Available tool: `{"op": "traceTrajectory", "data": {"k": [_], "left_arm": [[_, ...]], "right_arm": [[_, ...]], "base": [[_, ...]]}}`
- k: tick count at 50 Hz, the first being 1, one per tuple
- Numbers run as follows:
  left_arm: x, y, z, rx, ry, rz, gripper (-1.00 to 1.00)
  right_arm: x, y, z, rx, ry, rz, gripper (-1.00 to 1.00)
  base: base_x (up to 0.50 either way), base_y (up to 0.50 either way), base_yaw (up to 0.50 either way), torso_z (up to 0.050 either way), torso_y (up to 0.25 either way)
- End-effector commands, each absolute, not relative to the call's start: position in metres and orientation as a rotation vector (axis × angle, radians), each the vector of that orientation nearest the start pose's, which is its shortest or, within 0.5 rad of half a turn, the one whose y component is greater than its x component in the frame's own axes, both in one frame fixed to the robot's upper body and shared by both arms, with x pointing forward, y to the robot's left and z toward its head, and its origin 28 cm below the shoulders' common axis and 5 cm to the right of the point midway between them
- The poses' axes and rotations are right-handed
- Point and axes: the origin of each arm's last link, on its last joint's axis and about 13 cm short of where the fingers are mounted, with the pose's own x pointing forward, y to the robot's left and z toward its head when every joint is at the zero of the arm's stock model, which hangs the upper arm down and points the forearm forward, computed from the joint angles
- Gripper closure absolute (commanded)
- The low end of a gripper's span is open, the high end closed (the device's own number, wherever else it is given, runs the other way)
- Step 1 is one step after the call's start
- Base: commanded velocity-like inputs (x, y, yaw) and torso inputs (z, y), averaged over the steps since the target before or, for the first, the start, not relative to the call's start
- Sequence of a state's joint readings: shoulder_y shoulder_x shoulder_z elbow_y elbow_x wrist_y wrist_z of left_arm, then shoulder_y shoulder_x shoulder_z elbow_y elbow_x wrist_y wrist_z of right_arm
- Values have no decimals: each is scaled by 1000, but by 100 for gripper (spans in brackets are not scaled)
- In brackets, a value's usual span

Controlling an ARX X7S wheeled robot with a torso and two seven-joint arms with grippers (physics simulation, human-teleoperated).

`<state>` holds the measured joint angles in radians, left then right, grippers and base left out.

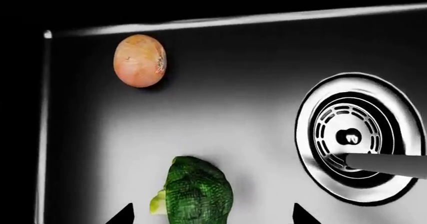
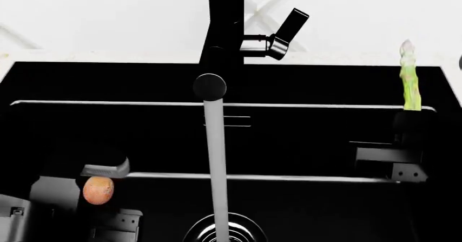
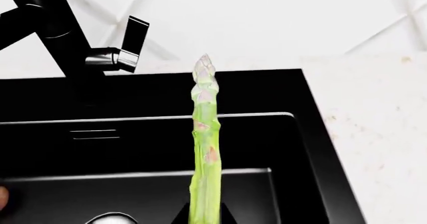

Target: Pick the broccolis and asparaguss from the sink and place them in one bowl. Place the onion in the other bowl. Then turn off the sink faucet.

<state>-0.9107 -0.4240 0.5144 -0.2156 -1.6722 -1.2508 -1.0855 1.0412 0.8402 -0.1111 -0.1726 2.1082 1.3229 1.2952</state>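
Right hand [image 3: 203, 219] pinches the asparagus [image 3: 203, 134] by its base, stalk upright, tip up. In the head view it is raised at the sink's [image 2: 216, 104] right rim, clear of the basin.

Left hand [image 1: 212, 216] is low in the sink, jaws spread. Broccoli [image 1: 193, 189] lies between the two finger tips, just ahead of them. Onion [image 1: 139, 60] sits farther on, near the sink's corner, well apart from the broccoli.

Judgement: left arm is the nearer one for the broccoli; a short advance and a close would take it.

Water still runs from the faucet [image 2: 224, 31] into the drain [image 1: 357, 136].

Left wrist view alone shows the broccoli; the head view hides it. No bowl appears in any view.
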Motion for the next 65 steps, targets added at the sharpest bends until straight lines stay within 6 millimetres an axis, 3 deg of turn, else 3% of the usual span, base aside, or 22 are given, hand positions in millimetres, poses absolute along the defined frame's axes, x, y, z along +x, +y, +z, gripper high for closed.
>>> {"op": "traceTrajectory", "data": {"k": [1, 19, 26, 44, 45, 55, 65], "left_arm": [[297, 196, 152, 57, 963, -66, -100], [312, 195, 131, 117, 1018, -66, -100], [310, 196, 117, 142, 1056, -73, -100], [313, 198, 106, 159, 1095, -51, -100], [313, 199, 106, 164, 1093, -54, 100], [316, 200, 113, 171, 1053, -40, 100], [318, 205, 144, 158, 939, -86, 100]], "right_arm": [[218, -187, 295, 42, 433, -16, 100], [219, -189, 288, 53, 447, -18, 100], [222, -187, 291, 42, 448, -12, 100], [216, -189, 285, 58, 439, -15, 100], [217, -188, 285, 58, 440, -13, 100], [218, -188, 288, 57, 438, -11, 100], [219, -187, 288, 66, 430, -7, 100]], "base": [[0, 0, 0, 0, 0], [0, 0, 0, 0, 0], [0, 0, 0, 0, 0], [0, 0, 0, 0, 0], [0, 0, 0, 0, 0], [1, 0, 0, 0, -1], [0, 0, 0, 0, 0]]}}
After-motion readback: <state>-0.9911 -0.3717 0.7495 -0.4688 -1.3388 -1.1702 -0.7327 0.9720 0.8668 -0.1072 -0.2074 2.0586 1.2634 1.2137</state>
